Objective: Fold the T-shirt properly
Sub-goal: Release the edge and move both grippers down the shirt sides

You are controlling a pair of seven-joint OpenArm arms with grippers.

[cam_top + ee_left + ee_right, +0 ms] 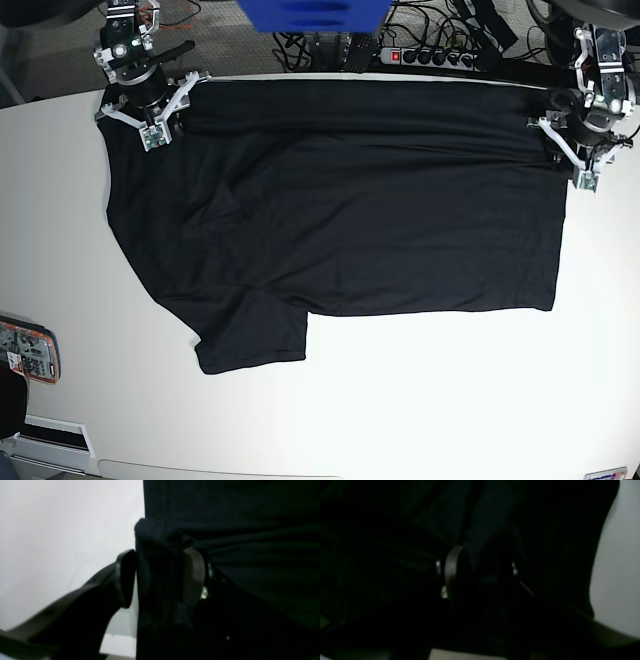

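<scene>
T-shirt (340, 210) lies spread across my white table (420, 400), its far edge doubled over along the back. My left gripper (160, 577) has a bunched fold of black cloth between its part-open jaws at one far corner. My right gripper (480, 575) sits buried in dark fabric at the other; its jaws are part open.

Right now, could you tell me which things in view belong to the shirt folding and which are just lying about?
Part of the job:
- T-shirt, spread on the white table
- left gripper, part open at the shirt's edge
- right gripper, also in the fabric

Just lying about:
- power strip and cables behind the table
- blue object at the far edge
- small device at the table's near corner
</scene>
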